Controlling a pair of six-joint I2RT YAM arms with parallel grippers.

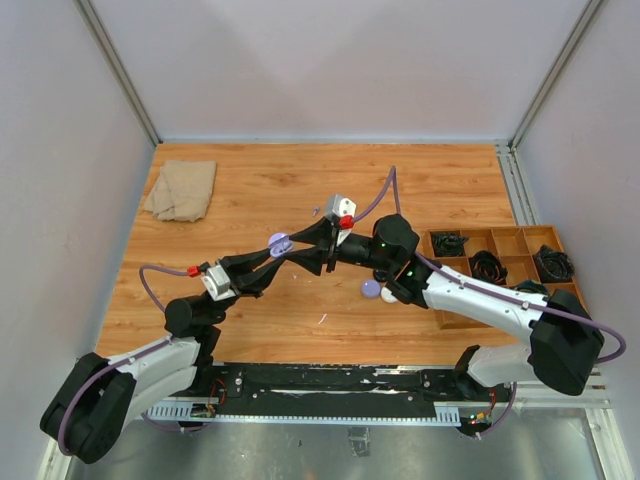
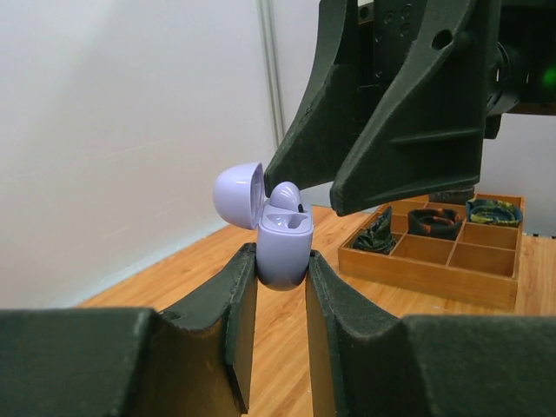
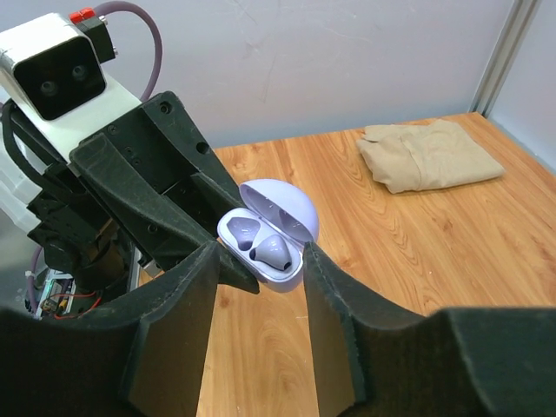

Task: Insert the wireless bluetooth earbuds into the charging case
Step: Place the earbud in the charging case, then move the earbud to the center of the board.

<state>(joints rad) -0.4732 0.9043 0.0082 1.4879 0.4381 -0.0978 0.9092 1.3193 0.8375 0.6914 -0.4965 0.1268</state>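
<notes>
One bud (image 3: pixel 271 250) looks only half-seated in the case (image 2: pixel 287 243) the left gripper (image 2: pixel 280 269) pinches, so the right gripper (image 3: pixel 261 261), fingers parted, could flick it out.

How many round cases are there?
4: open purple case in the left tool; second purple case, white case and black case on the table by the right arm. Others may be hidden.

Black-and-white arms (image 1: pixel 490 302), lilac cables (image 1: pixel 150 287), red-tipped wrist cameras (image 1: pixel 340 209)
</notes>
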